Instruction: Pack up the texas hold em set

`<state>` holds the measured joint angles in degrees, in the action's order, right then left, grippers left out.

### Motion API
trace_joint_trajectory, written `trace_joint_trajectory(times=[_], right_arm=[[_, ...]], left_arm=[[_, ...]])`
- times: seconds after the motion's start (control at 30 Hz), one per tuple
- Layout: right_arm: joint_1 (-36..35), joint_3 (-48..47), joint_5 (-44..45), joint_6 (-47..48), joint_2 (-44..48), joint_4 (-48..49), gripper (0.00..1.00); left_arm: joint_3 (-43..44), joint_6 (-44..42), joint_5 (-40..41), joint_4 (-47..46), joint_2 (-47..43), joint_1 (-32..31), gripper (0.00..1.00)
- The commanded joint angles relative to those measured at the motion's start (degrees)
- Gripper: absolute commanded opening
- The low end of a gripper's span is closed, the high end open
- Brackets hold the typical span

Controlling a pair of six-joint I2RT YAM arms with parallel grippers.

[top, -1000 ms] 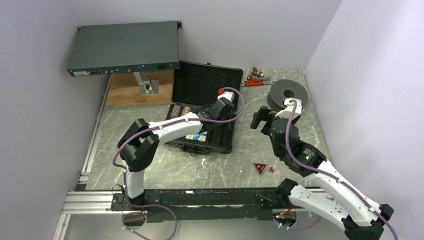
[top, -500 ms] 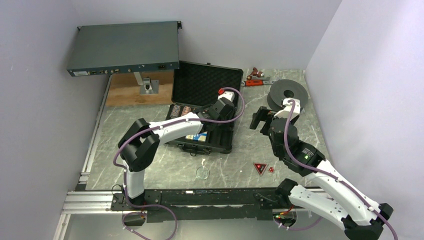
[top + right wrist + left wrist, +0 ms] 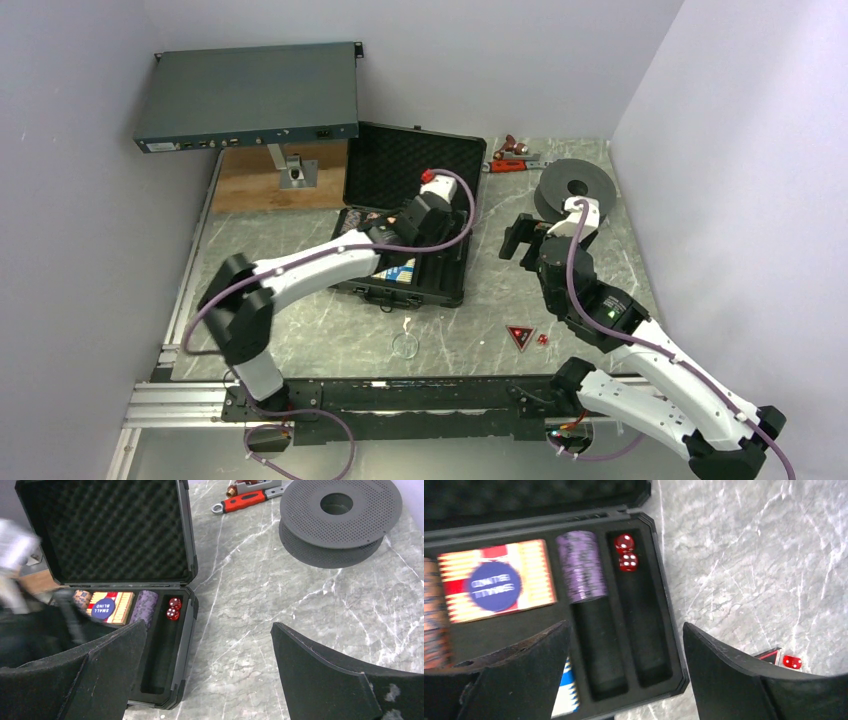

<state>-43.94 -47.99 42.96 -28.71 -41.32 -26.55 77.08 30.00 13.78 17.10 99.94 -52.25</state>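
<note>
Blue card deck [image 3: 566, 691] mostly hidden behind the fingers [image 3: 519, 680]; triangular marker [image 3: 769, 654] nearly covered; left arm [image 3: 17, 550] blurred

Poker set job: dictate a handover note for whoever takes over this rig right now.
Left end effector: open, empty, over the case.
Right end effector: open, empty, above the table right of the case.
Done: purple chips, a card deck and two dice sit in the case.
Left: triangular marker and a red die lie on the table; lid open.

left hand [image 3: 625, 627] fingers spread, right hand [image 3: 208, 626] spread wide
</note>
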Motion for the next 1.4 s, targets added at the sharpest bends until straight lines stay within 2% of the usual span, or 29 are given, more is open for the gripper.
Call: trace_joint_trajectory(times=[0.0, 0.13, 0.3, 0.47, 0.57, 0.67, 0.83, 1.37], right_arm=[[0.0, 0.5, 0.2, 0.1, -0.7, 0.9, 1.0], [0.1, 0.2, -0.4, -0.2, -2.0, 0.6, 1.0], [0.1, -1.3, -3.7, -1.4, -4.0, -0.9, 1.0], [0.1, -3.7, -5.5, -4.3, -7.0, -6.4, 1.0], [0.1, -4.6, -6.7, -6.3, -8.7, -10.4, 1.0], [0.1, -5.4, -8.0, -9.5, -9.7, -15.3, 1.0], [0.6, -4.4, -8.2, -14.1, -10.1, -22.8, 1.0], [4.1, -0.9, -13.8, -21.1, -11.6, -29.7, 1.0]], left_arm=[[-2.7, -4.0, 10.5, 3.3, -13.6, -0.3, 0.92], [-5.7, -10.1, 14.6, 6.6, -22.7, -0.3, 0.98], [-5.2, -15.3, 19.3, 17.6, -29.7, -0.3, 1.0], [-5.5, -20.1, 24.7, 24.8, -37.1, 0.5, 1.0], [-8.8, -23.4, 25.9, 24.0, -42.5, 2.4, 1.0], [-14.6, -25.2, 23.5, 19.6, -47.7, 5.2, 1.0], [-20.7, -26.8, 22.7, 16.5, -51.9, 5.9, 1.0], [-23.8, -26.1, 23.3, 16.1, -55.7, 5.9, 1.0]])
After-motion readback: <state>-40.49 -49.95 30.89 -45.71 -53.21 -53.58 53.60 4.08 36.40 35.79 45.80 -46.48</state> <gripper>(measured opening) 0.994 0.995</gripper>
